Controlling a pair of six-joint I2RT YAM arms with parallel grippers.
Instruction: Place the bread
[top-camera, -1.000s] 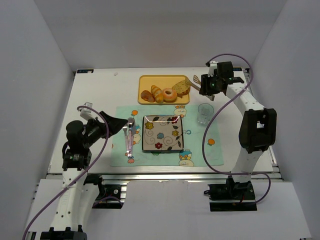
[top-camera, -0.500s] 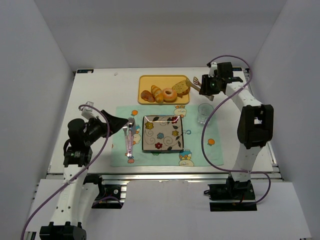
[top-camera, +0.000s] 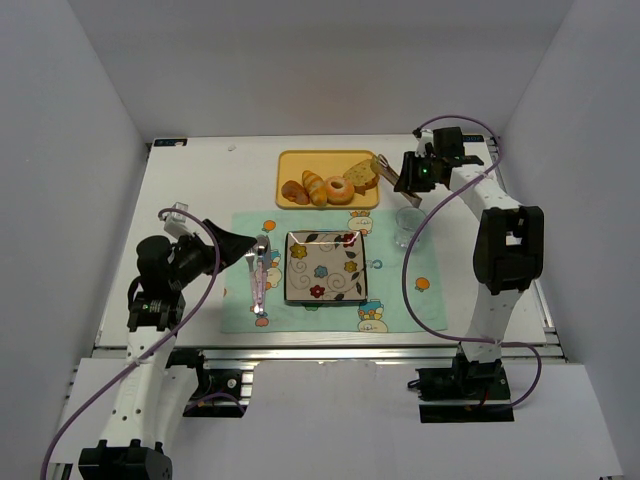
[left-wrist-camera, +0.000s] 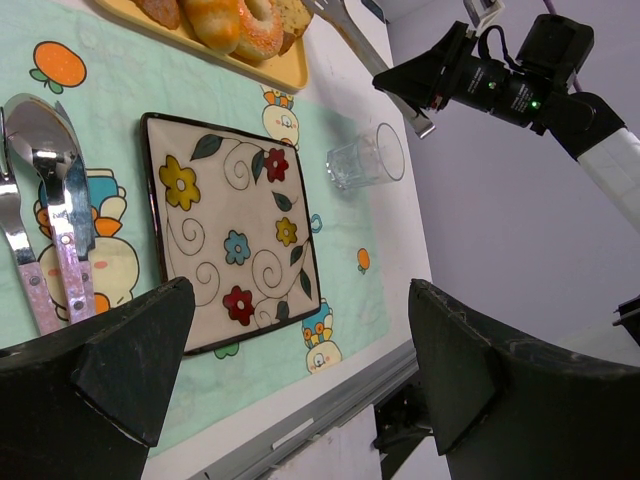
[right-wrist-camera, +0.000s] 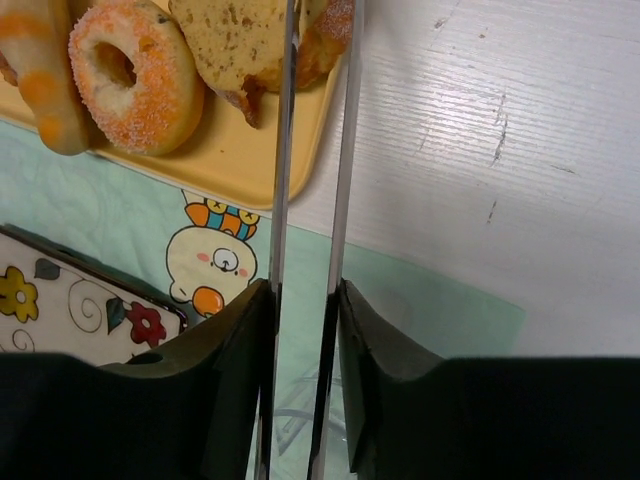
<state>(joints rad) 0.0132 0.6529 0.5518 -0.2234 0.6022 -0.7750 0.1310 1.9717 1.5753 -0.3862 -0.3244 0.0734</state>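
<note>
Well, nothing was placed yet: the bread (top-camera: 362, 177) sat at the right end of the yellow tray (top-camera: 290, 160) on the far side of the bench, just beside the doughnut (top-camera: 339, 189), and the flowered plate (top-camera: 325, 266) carried nothing. The right hand (top-camera: 412, 172) was clamped on a pair of tongs (top-camera: 385, 166) whose blades reached over the slice's right edge; whether they touched it, I couldn't tell. The left hand (top-camera: 235, 245) hung spread wide beside the cutlery (top-camera: 260, 275). Gripping, carrying and setting down all looked left to do.
</note>
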